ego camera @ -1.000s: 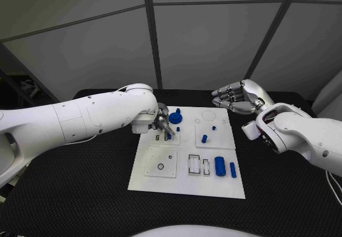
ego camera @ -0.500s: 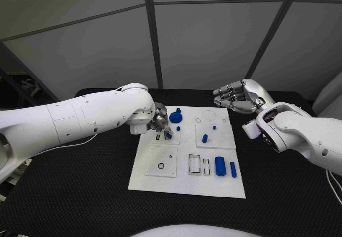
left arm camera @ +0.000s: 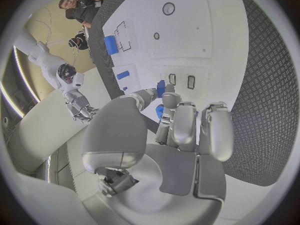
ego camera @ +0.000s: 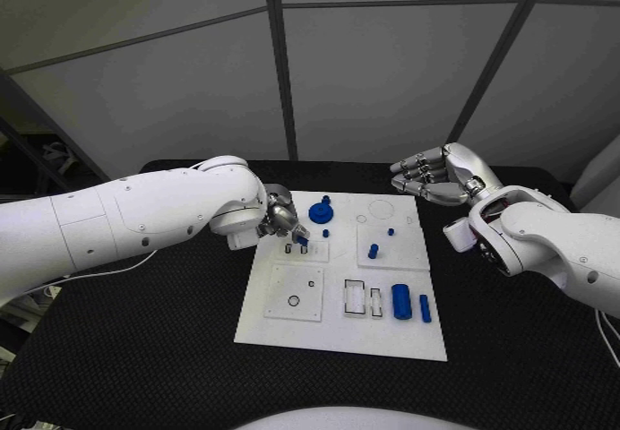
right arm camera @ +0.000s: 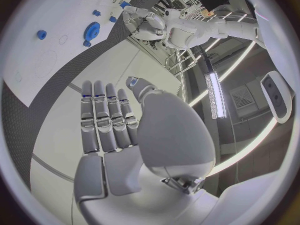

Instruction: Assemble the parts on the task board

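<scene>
- The task board (ego camera: 339,309) is seen in the middle of the black table (ego camera: 155,349) — a white plate with recesses and small blue parts on it.
- The left hand (ego camera: 282,222) is placed over the board's far left corner; a small blue part (left arm camera: 160,88) is pinched between its fingertips, just above 2 narrow slots (left arm camera: 181,80).
- A round blue disc (ego camera: 319,213) is seen just beside that hand, on the board.
- 2 small blue pegs (ego camera: 374,250) stand near the board's middle.
- A blue cylinder (ego camera: 400,301) and a slimmer blue bar (ego camera: 424,308) lie side by side at the near right.
- The right hand (ego camera: 437,182) is held above the table beyond the board's far right corner — fingers nearly straight, nothing gripped.
</scene>
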`<move>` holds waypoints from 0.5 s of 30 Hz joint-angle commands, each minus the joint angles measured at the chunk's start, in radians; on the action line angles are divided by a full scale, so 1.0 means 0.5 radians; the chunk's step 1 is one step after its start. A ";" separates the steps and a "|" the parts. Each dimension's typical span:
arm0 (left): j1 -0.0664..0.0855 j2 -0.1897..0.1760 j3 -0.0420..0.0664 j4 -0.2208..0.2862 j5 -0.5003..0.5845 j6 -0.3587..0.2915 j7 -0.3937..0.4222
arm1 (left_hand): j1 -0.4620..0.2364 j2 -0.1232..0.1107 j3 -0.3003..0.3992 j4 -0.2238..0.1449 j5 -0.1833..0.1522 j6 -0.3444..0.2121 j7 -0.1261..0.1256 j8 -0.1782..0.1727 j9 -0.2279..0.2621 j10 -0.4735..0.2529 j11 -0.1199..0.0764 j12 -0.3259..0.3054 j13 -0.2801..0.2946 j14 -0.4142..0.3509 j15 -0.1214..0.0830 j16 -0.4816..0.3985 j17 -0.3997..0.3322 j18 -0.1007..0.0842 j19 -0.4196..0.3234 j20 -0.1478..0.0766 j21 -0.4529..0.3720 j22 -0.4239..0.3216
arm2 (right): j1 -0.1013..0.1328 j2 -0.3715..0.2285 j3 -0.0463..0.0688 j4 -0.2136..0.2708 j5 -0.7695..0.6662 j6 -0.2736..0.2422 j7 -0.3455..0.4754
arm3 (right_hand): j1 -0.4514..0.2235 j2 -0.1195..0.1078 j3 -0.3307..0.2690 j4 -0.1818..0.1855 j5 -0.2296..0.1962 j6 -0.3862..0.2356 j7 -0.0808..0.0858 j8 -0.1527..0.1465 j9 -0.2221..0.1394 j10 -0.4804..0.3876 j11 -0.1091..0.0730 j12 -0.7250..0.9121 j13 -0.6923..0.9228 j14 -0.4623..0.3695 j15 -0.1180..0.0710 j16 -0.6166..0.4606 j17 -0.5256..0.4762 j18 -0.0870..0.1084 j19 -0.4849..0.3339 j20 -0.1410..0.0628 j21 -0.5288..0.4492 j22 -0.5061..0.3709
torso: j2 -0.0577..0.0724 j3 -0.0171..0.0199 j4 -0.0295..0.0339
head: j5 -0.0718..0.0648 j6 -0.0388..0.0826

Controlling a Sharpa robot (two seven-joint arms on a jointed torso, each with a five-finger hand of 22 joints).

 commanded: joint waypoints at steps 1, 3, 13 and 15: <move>-0.008 -0.023 -0.001 0.050 -0.025 -0.242 0.051 | -0.034 -0.012 0.392 -0.367 0.061 0.008 -0.014 0.025 0.018 0.057 -0.035 0.012 -0.001 0.041 -0.018 -0.003 0.002 -0.026 0.035 -0.015 -0.001 0.034 | 0.004 0.003 0.002 -0.003 0.006 -0.001 0.004 | -0.021 -0.004 -0.003 -0.007 0.011 -0.003 0.011 -0.011 0.001 -0.003 0.012 -0.011 -0.002 -0.006 0.005 0.000 -0.002 0.022 0.010 0.003 -0.007 -0.002 | 0.001 -0.0006 0.000 | 0.006 -0.001; -0.019 -0.034 -0.002 0.077 -0.079 -0.306 0.050 | -0.055 -0.023 0.410 -0.377 0.101 0.009 -0.018 0.043 0.031 0.068 -0.040 0.023 0.007 0.041 -0.021 -0.003 0.003 -0.027 0.038 -0.018 0.003 0.041 | 0.004 0.004 0.002 -0.006 0.006 0.000 0.003 | -0.021 -0.004 -0.003 -0.007 0.011 -0.003 0.011 -0.011 0.001 -0.003 0.012 -0.011 -0.002 -0.007 0.005 0.000 -0.002 0.022 0.010 0.003 -0.007 -0.002 | 0.000 -0.0003 0.002 | 0.007 -0.002; -0.088 -0.045 -0.004 0.143 -0.233 -0.455 0.021 | -0.090 -0.040 0.451 -0.397 0.132 0.008 -0.026 0.079 0.056 0.084 -0.047 0.033 0.009 0.042 -0.028 -0.002 0.004 -0.030 0.045 -0.024 0.012 0.058 | 0.004 0.005 0.002 -0.013 0.006 0.003 0.000 | -0.026 -0.004 -0.004 -0.005 0.012 -0.004 0.012 -0.012 0.000 -0.004 0.013 -0.012 -0.002 -0.007 0.006 0.000 -0.005 0.022 0.012 0.004 -0.011 -0.005 | 0.003 -0.0016 -0.007 | 0.015 -0.006; -0.097 -0.043 -0.004 0.146 -0.257 -0.464 0.014 | -0.095 -0.043 0.457 -0.399 0.134 0.008 -0.027 0.084 0.060 0.086 -0.048 0.034 0.009 0.042 -0.029 -0.002 0.004 -0.030 0.046 -0.025 0.013 0.059 | 0.004 0.006 0.002 -0.015 0.006 0.003 0.000 | -0.026 -0.004 -0.004 -0.005 0.012 -0.004 0.012 -0.012 0.000 -0.004 0.013 -0.012 -0.002 -0.007 0.006 0.000 -0.005 0.022 0.012 0.004 -0.011 -0.005 | 0.001 -0.0012 -0.007 | 0.017 -0.009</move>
